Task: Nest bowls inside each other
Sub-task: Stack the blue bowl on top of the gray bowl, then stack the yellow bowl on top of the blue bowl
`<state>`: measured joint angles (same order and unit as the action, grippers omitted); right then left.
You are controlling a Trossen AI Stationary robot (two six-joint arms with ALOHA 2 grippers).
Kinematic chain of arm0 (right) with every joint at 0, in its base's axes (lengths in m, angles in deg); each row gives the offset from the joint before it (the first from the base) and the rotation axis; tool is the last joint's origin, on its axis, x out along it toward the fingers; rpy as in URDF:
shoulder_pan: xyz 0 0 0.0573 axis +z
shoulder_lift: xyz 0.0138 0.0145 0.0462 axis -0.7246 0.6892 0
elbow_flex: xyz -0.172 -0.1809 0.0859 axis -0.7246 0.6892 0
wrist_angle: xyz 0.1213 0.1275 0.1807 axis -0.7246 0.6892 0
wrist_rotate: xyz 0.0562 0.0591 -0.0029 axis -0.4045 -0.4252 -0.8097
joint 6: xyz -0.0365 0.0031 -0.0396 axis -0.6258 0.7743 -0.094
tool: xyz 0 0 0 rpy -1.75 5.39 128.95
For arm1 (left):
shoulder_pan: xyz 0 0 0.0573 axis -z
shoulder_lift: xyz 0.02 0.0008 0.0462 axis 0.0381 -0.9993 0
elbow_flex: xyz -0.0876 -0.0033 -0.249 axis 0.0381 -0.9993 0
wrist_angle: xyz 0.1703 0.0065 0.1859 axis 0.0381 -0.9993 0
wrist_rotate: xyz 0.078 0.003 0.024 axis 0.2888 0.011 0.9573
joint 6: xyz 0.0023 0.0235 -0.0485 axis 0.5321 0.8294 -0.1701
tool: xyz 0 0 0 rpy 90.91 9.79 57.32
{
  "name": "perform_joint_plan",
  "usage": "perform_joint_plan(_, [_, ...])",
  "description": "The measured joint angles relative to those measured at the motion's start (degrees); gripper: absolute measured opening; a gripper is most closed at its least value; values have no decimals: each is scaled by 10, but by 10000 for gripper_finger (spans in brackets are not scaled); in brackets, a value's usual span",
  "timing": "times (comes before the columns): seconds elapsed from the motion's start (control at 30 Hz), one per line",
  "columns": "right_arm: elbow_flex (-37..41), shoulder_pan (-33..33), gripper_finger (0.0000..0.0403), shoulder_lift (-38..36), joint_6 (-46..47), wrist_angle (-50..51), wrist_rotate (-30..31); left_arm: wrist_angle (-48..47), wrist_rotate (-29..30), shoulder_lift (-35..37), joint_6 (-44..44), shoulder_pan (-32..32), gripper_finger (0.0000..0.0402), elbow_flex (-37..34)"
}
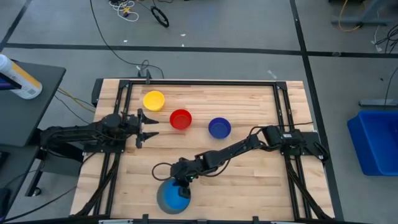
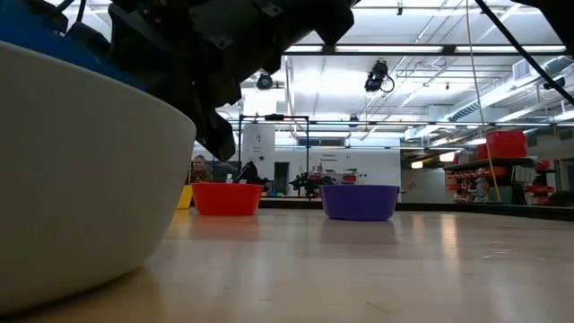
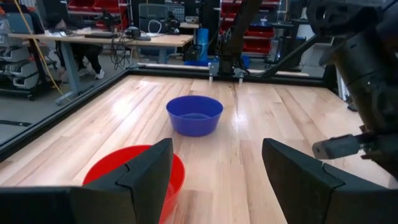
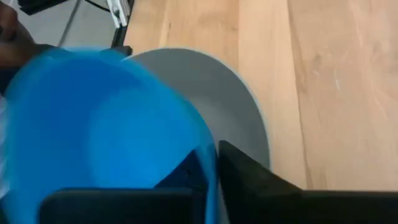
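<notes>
A yellow bowl (image 1: 153,100), a red bowl (image 1: 180,119) and a dark blue bowl (image 1: 219,127) stand apart in a row on the table's far half. At the near edge the pale grey bowl (image 4: 233,93) stands on its base. The light blue bowl (image 4: 93,124) is in its mouth, and my right gripper (image 4: 214,163) is shut on the blue bowl. In the low view the grey bowl (image 2: 81,179) fills the left, with the light blue bowl (image 2: 36,36) showing above its rim. My left gripper (image 3: 217,155) waits open at the table's left, facing the red bowl (image 3: 134,171). My right gripper has the light blue bowl's rim (image 4: 210,155) on the side toward the arm, with one finger (image 4: 186,177) inside the bowl and the other finger (image 4: 249,180) outside it. The fingers slant down from the table's right. The bowl sits within the grey bowl's mouth; whether it rests on the grey bowl I cannot tell.
The wooden table (image 1: 261,180) has a dark frame rail along its left and right sides. Bare board lies right of the grey bowl and between it and the row of bowls. A blue bin (image 1: 376,140) stands on the floor beyond the right edge.
</notes>
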<state>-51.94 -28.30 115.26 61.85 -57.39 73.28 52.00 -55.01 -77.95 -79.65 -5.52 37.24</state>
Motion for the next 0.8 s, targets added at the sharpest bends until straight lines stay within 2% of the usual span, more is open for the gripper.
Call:
perform_joint_plan(0.27, [-1,-6,172,0,20,9,0,0,0,-7,1,0,255,0])
perform_joint_plan(0.4, [0,-5,213,-9,4,17,31,4,5,-7,9,0,255,0])
perform_joint_plan(0.6, [0,1,247,-92,-79,71,153,16,86,-7,18,-2,252,0])
perform_joint_plan(0.8, [0,19,251,-206,-178,141,284,14,98,-47,-1,-29,240,0])
